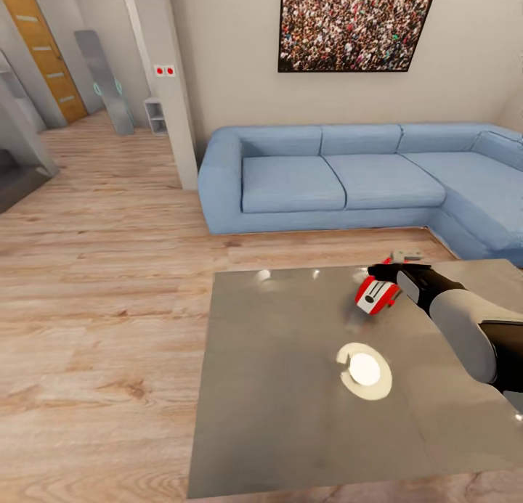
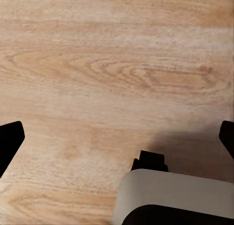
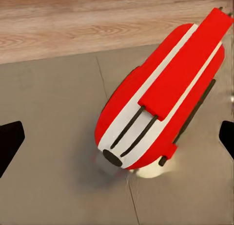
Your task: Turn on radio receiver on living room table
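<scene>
Our right gripper (image 1: 378,272), fingers spread and holding nothing, hangs just over the radio receiver (image 1: 376,295); its long axis runs diagonally between them. Left gripper (image 2: 117,137): spread over floor.

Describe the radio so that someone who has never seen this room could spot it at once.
Find the blue sofa under the framed crowd picture; the low grey table stands in front of it. The radio lies near the table's far edge, just at the right gripper. It is the table's lone red thing, a small rounded box with a white band.
</scene>
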Controlling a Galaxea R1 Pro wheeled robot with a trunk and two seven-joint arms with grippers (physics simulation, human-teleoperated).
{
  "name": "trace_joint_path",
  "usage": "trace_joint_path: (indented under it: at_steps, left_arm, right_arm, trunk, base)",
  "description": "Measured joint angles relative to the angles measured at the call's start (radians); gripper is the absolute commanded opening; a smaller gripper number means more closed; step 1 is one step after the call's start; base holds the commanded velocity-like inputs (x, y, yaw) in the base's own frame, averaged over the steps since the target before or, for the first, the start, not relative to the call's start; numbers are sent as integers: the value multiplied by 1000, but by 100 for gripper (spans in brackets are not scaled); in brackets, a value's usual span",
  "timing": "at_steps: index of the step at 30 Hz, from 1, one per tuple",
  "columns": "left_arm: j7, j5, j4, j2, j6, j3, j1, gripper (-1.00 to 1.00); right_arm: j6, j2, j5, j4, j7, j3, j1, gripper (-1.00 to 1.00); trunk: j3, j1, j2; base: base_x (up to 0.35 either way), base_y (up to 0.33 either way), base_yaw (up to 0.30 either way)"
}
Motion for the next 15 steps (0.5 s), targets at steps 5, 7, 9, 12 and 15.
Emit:
trace_joint_path:
  at_steps: [5,7,9,12,15]
  left_arm:
    - [0,0,0,0,0,0,0,100]
    - [0,0,0,0,0,0,0,100]
    - [0,0,0,0,0,0,0,100]
    - [0,0,0,0,0,0,0,100]
    - [-1,0,0,-1,0,0,0,100]
  right_arm:
    - [0,0,0,0,1,0,0,100]
    - [0,0,0,0,1,0,0,100]
    - [0,0,0,0,1,-1,0,100]
    - [0,0,0,0,1,0,0,100]
    - [0,0,0,0,1,0,0,100]
  trunk:
    - [0,0,0]
    - [0,0,0]
    - [0,0,0]
    - [0,0,0]
    - [0,0,0]
  base:
    - [0,-325,0]
    - [0,-251,0]
    - [0,-107,0]
    - [0,-41,0]
    - [52,-14,0]
